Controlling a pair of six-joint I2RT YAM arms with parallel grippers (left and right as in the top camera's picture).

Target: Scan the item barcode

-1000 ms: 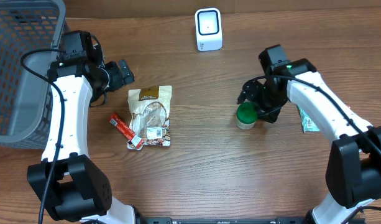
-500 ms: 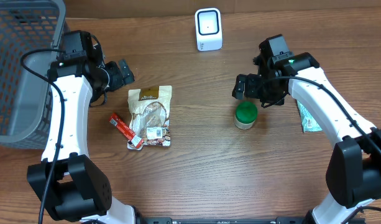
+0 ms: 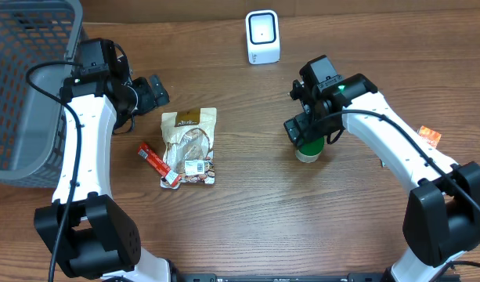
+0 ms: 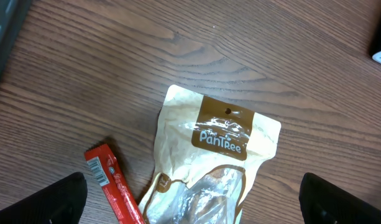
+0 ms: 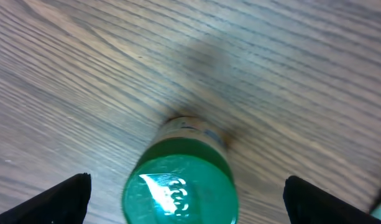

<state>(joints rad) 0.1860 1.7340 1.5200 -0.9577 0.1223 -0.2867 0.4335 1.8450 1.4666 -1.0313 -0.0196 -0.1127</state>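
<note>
Overhead, the jar with the green lid stands upright on the wooden table, right of the middle and well in from every edge. The right gripper hangs straight over the jar with its jaws spread wide, and whether they touch it cannot be told from above. The white scanner stands near the far edge, well apart from the jar. The left gripper is spread wide too and holds nothing, in the air just past the top of a tan snack pouch that lies flat left of the middle. A red bar lies against the pouch's left side. A grey basket fills the far left corner, and a small orange packet lies near the right edge.

The left wrist camera looks down on the pouch and the red bar, with the 2 dark fingers far apart at the bottom corners and clear of both.

The right wrist camera shows the green lid low in the middle, between the 2 fingers, with bare wood showing on either side of it.
</note>
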